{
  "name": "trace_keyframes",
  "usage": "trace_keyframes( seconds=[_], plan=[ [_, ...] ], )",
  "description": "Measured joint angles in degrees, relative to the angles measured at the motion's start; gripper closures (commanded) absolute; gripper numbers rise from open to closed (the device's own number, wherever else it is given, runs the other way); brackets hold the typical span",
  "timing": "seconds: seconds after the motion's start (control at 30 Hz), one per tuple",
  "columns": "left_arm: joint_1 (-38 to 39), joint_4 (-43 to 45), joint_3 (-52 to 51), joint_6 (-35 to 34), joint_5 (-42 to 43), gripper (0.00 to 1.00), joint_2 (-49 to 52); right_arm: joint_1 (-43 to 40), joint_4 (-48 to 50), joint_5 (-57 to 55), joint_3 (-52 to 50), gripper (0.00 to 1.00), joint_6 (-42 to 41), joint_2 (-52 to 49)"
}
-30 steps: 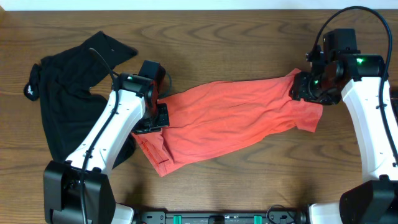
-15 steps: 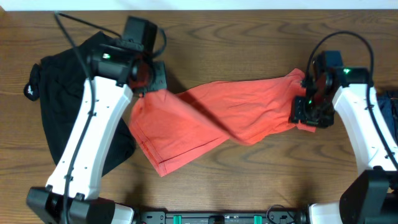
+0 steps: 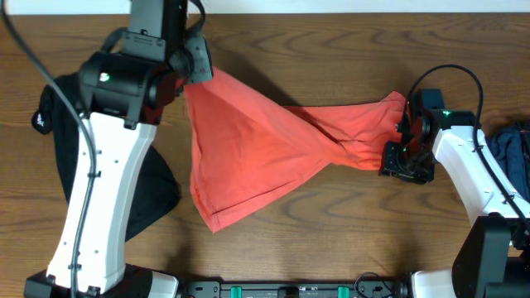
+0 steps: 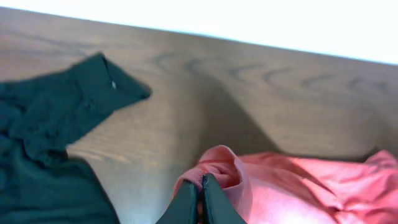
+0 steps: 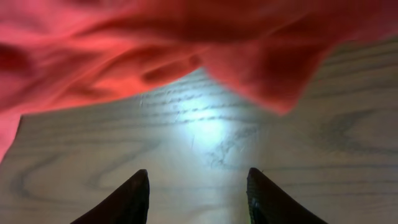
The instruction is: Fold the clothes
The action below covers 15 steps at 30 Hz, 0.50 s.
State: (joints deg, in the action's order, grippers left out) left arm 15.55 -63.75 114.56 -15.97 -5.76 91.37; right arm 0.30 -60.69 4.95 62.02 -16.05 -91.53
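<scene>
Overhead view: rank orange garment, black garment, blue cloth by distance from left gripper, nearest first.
1. Orange fabric garment: centre, pinched in left gripper.
2. Black fabric garment: left side.
3. Dark blue cloth: far right edge.

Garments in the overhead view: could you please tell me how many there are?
3: a red garment mid-table, a black garment at left, a blue garment cut off at the right edge; more may be hidden.

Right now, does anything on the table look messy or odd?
Yes: the red garment hangs twisted from the left claw, one corner lifted, and a black garment lies crumpled beside it.
</scene>
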Motion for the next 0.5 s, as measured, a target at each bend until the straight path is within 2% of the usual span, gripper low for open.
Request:
trace_keyframes(
  seconds=[0.27, 0.5],
  plan=[
    [0.0, -0.02, 1.77, 0.57, -2.45, 0.94, -0.04, -3.39, 6.01, -1.75, -0.42, 0.52, -1.07, 0.0],
    [0.0, -0.35, 1.77, 0.83, -3.17, 0.94, -0.04, -2.34, 17.51, 1.51, -8.55, 0.51, -1.33, 0.04]
  ],
)
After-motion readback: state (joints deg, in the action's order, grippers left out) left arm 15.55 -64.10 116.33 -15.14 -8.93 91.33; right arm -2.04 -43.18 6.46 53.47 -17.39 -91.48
